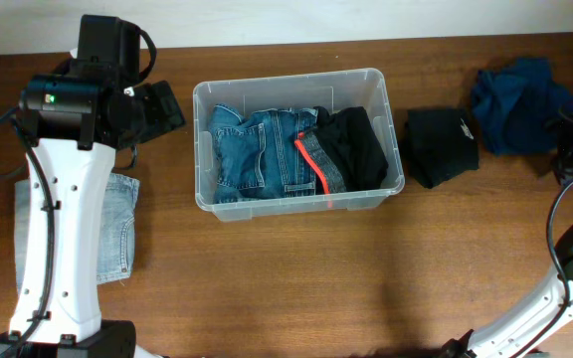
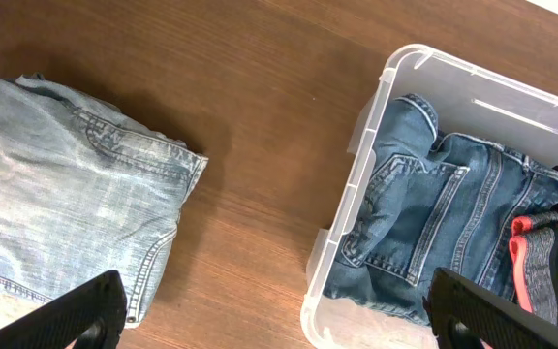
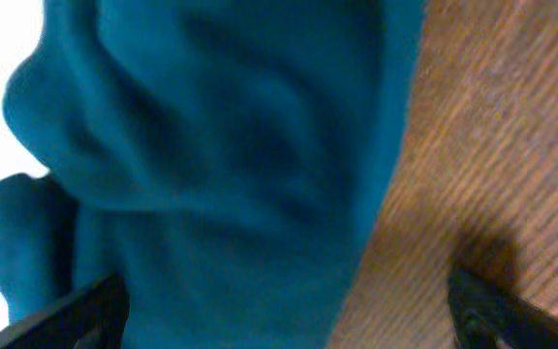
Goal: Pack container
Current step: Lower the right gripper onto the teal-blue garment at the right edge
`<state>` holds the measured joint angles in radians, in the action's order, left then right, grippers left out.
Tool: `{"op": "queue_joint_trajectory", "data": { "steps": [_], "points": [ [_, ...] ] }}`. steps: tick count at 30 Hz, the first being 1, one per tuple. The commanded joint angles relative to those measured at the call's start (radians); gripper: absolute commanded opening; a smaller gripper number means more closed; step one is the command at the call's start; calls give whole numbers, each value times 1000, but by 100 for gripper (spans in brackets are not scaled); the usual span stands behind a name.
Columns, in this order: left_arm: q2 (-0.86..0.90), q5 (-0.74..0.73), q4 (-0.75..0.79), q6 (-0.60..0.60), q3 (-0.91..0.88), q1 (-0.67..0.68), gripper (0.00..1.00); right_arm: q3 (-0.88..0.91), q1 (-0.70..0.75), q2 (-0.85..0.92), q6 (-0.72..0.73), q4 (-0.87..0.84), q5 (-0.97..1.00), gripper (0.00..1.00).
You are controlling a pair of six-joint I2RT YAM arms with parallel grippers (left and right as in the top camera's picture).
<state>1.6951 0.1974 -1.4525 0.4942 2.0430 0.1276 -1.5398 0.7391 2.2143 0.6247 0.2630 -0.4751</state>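
Sitting near the middle of the bench (image 1: 296,278), the container (image 1: 203,149) is within reach of both arms, with the loose clothes off to its two sides. It is partly packed: dark jeans (image 1: 257,149) fill its left half and a black garment (image 1: 356,139) with a red stripe lies against them on the right, so each new piece probably has to go on top.

The left tool (image 2: 274,296) hangs between the container's left wall and the pale jeans (image 2: 66,194) folded flat on the bench. Its fingers are spread wide with nothing between them, which suits an arm that is free to turn to those jeans. They lie just beside the arm's base, an easy pick for that side.

The right tool (image 3: 284,301) is at the far right, over the crumpled blue garment (image 3: 231,145). Its fingers are also spread wide and the cloth bulges up between them, unclamped. Whether the fingers touch the cloth, I cannot tell. The posture looks like the start of a grasp, and the loose heap may trail or snag on the rim when carried.

A black bundle (image 1: 443,146) waits folded just right of the container, between it and the blue garment.
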Motion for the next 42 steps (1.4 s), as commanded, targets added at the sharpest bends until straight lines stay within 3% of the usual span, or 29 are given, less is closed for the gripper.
{"op": "queue_joint_trajectory", "data": {
  "steps": [1,7,17,19,24,27,29,30,42],
  "points": [
    [4,0,0,-10,-2,-4,99,69,2,20,66,-47,7,98],
    [4,0,0,-10,-2,-4,99,115,-4,37,77,-175,-29,98],
    [4,1,0,-10,-2,-4,99,115,-27,139,144,-227,-105,98],
    [4,1,0,-10,-2,-4,99,115,-26,142,143,-226,-109,93],
    [4,1,0,-10,-2,-4,100,115,-26,142,129,-226,-122,68],
    [4,1,0,-10,-2,-4,99,115,-26,142,89,-225,-132,45],
    [4,1,0,-10,-2,-4,99,115,-24,142,87,-223,-155,14],
    [4,1,0,-10,-2,-4,99,115,-24,142,87,-224,-168,4],
    [4,1,0,-10,-2,-4,99,115,28,56,85,-240,-369,4]
  ]
}}
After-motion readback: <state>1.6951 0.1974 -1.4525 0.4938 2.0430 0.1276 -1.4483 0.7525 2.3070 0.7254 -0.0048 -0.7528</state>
